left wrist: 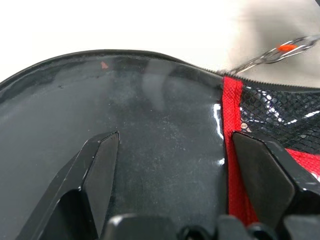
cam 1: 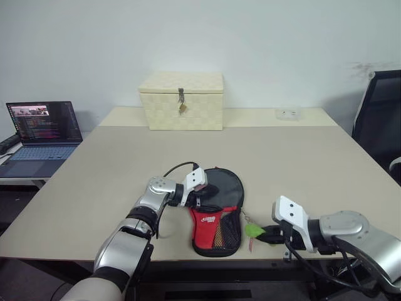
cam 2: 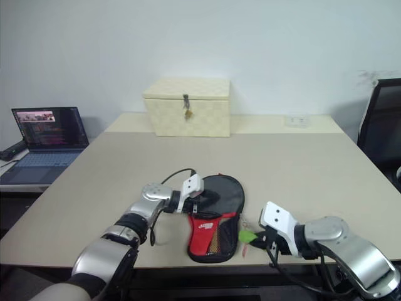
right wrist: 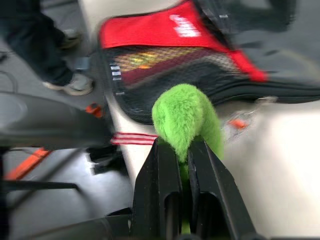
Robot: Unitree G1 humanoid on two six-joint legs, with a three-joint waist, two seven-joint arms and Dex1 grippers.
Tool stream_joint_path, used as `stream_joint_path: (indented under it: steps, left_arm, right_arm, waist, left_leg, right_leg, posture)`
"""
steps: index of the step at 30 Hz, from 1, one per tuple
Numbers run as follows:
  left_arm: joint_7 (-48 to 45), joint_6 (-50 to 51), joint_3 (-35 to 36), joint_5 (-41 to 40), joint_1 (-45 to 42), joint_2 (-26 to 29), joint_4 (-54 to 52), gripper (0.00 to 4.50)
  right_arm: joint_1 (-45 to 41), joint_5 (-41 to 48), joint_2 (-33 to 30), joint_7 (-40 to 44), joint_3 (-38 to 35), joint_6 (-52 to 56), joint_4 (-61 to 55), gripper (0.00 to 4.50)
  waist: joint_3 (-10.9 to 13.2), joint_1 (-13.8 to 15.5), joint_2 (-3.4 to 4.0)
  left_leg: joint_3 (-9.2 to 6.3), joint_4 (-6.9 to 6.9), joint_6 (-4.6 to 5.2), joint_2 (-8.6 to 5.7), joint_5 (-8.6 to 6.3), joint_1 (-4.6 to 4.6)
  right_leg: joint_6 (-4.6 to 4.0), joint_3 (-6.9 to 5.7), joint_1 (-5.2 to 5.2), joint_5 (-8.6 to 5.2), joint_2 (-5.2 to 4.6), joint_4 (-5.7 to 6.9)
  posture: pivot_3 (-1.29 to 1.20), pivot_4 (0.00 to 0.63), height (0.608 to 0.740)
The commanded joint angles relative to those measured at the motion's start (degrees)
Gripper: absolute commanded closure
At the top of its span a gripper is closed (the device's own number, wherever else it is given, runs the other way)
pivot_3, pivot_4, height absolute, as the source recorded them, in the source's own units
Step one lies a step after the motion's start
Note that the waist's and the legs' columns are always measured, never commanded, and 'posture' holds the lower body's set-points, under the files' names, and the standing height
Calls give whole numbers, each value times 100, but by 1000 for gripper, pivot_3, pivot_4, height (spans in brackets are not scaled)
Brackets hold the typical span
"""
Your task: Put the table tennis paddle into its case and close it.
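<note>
Beige table, near edge: case lying flat, soft and light, paddle presumably inside. Left gripper spread wide over its glossy round end; right gripper clenched on green pompom, fluffy, best pinched at its root.

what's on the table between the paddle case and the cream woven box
Nothing: in the left eye view, the table is bare between the case and the cream woven box.

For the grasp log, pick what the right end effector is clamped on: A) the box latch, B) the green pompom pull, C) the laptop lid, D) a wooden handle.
B: in the right wrist view, the right end effector pinches the green pompom pull beside the case.
</note>
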Motion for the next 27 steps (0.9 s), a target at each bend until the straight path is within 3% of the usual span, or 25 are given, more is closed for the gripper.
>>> stream_joint_path:
  steps: [1, 19, 27]
  left_arm:
    - [-75, 38, -257, 378, 227, -23, 243, 583]
    - [261, 181, -217, 381, 86, -315, 413, 583]
    - [481, 216, -177, 391, -76, -547, 453, 583]
  right_arm:
    - [53, 312, -56, 43, -167, 144, -461, 4487]
    - [627, 1379, -159, -89, 112, 889, -1821, 4487]
    - [455, 1616, 562, -781, 691, 1244, -2020, 4487]
  waist:
    - [-1, 3, 0]
    - [-22, 56, -6]
    - [-25, 69, -13]
  left_leg:
    - [-1, 0, 0, 0, 0, 1]
    - [-24, 0, 2, -4, -2, 26]
    - [-24, -7, 1, -4, -3, 65]
  right_leg:
    - [0, 1, 1, 0, 0, 0]
    - [31, -16, 52, -8, -8, -38]
    - [37, -15, 93, -13, -11, -47]
  posture:
    - [0, 150, 740]
    - [0, 150, 740]
    - [0, 150, 740]
